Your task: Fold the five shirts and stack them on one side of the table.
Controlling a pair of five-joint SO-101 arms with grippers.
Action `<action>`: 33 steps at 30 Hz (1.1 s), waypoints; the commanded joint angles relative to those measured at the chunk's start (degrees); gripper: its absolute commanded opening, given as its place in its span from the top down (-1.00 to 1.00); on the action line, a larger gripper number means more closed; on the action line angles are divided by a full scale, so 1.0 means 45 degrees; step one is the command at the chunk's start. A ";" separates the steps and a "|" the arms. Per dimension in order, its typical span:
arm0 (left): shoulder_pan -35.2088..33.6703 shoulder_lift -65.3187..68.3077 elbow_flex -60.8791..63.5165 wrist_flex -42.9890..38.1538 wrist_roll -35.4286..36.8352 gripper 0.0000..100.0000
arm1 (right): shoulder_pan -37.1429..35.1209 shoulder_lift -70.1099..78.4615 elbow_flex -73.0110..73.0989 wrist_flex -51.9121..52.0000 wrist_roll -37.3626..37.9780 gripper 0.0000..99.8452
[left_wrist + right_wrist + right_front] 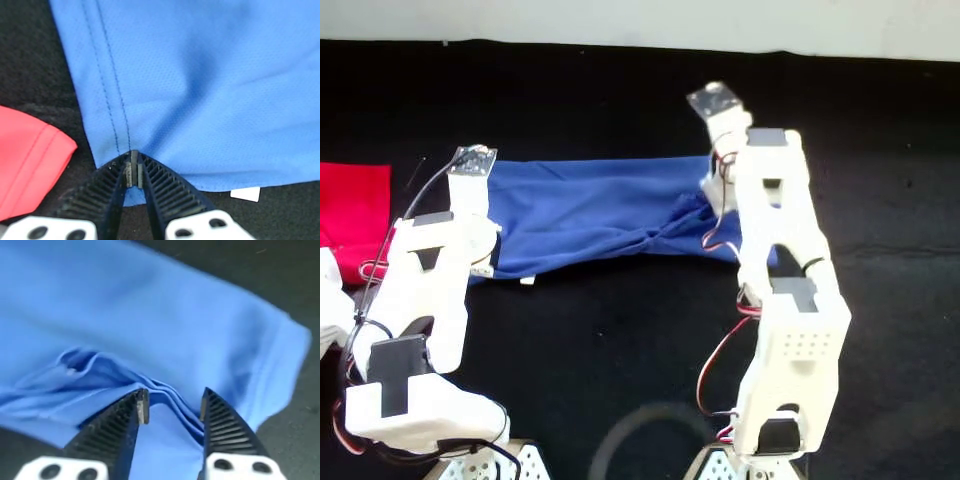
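Left gripper [133, 172] pinches the blue shirt [210, 90] at its hem; right gripper [172, 405], fingers spread, straddles the bunched opposite end; the shirt's length parallels the back edge of the table [620, 380].

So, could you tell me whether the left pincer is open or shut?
Shut: the left pincer pinches the blue shirt at its hemmed corner, tips together.
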 commanded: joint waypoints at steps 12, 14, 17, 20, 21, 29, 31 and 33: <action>0.0107 0.0127 0.0010 -0.0391 -0.0137 0.98 | 0.0440 -0.0147 -0.3214 0.3565 -0.1270 0.67; 0.0107 0.0127 0.0010 -0.0391 -0.0137 0.98 | 0.0459 -0.0107 -0.3683 0.4562 -0.0938 0.82; 0.0107 0.0127 0.0010 -0.0391 -0.0137 0.98 | 0.0420 -0.0107 -0.3878 0.5578 0.0039 0.97; 0.0107 0.0127 0.0010 -0.0391 -0.0137 0.98 | 0.0088 -0.0029 -0.3819 0.6183 0.0860 0.99; 0.0107 0.0127 0.0010 -0.0391 -0.0137 0.98 | -0.0010 0.0049 -0.3800 0.6261 0.0977 0.99; 0.0107 0.0127 0.0010 -0.0391 -0.0137 0.98 | -0.1006 0.2042 -0.3956 0.6222 0.1035 0.99; 0.0107 0.0127 0.0010 -0.0391 -0.0137 0.98 | -0.1162 0.2413 -0.3976 0.5910 0.0977 0.99; 0.0107 0.0127 0.0010 -0.0391 -0.0137 0.98 | -0.1260 0.2452 -0.3976 0.5363 0.0957 0.99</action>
